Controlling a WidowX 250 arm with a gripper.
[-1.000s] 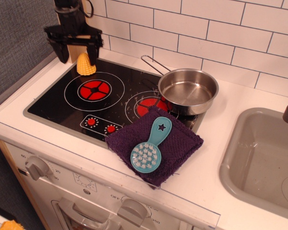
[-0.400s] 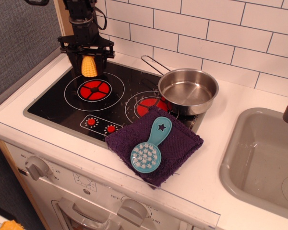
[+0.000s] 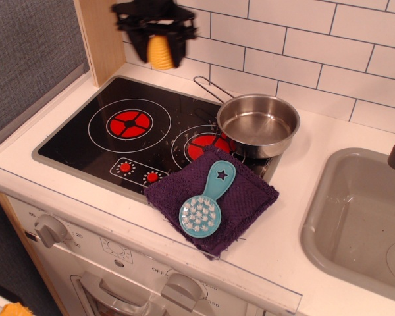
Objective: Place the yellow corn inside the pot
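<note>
My black gripper (image 3: 160, 54) is high above the back edge of the stove and is shut on the yellow corn (image 3: 160, 52), a small bumpy cone held between its fingers. The gripper is blurred. The pot (image 3: 257, 124), a shallow shiny steel pan with a thin wire handle pointing back left, stands empty on the right burner, to the right of and below the gripper.
A black stove top (image 3: 99, 138) has two red burners. A purple cloth (image 3: 250, 197) lies at its front right with a teal scrub brush (image 3: 206, 201) on it. A grey sink (image 3: 355, 224) lies to the right. A wooden panel (image 3: 99, 39) and tiled wall stand behind.
The gripper closed on the corn at the stove's back left, lifted it, and has moved up and to the right with it, toward the pot.
</note>
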